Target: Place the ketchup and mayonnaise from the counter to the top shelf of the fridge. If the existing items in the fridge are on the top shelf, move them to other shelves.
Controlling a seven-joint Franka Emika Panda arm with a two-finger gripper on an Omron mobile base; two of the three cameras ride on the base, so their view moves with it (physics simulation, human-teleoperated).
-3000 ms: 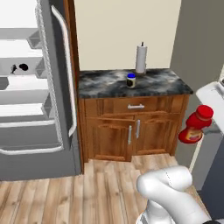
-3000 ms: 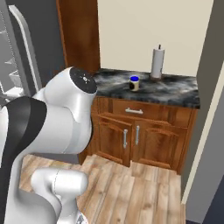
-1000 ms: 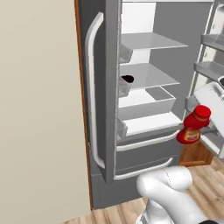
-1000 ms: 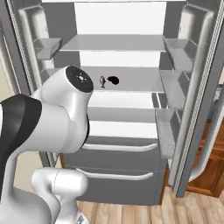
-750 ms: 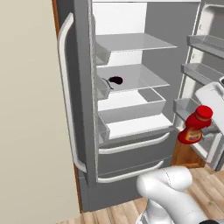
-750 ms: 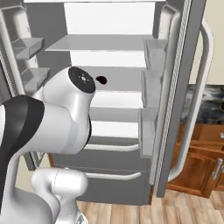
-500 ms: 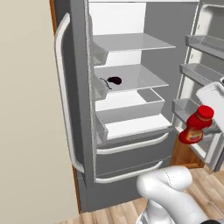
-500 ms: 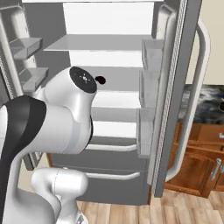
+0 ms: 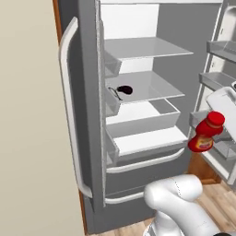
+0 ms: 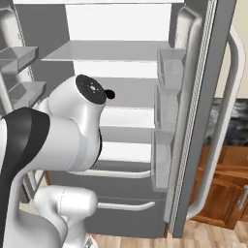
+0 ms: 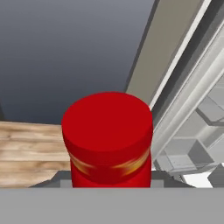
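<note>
— What did the left base view show?

— A red plastic ketchup bottle [image 9: 204,134] hung tilted at the right edge, its cap up and to the right against the white hand [image 9: 223,107], which was pinched shut on it. It sat in the air in front of the open grey fridge [image 9: 138,115], near the right door's bins and well below the top shelf [image 9: 145,47]. A small dark round item [image 9: 124,90] lay on the middle shelf [image 9: 147,87].

— And the right base view?

— The white arm [image 10: 63,131] covered much of the fridge's inside. The same dark item [image 10: 110,94] peeked out just past the arm's joint cap. The bare top shelf stood above it.

— The hand view?

— The bottle's red cap [image 11: 107,135] sat right before the camera, in the hand's grip, with wooden floor [image 11: 26,153] beyond on the left and grey fridge door bins [image 11: 188,148] on the right.
</note>
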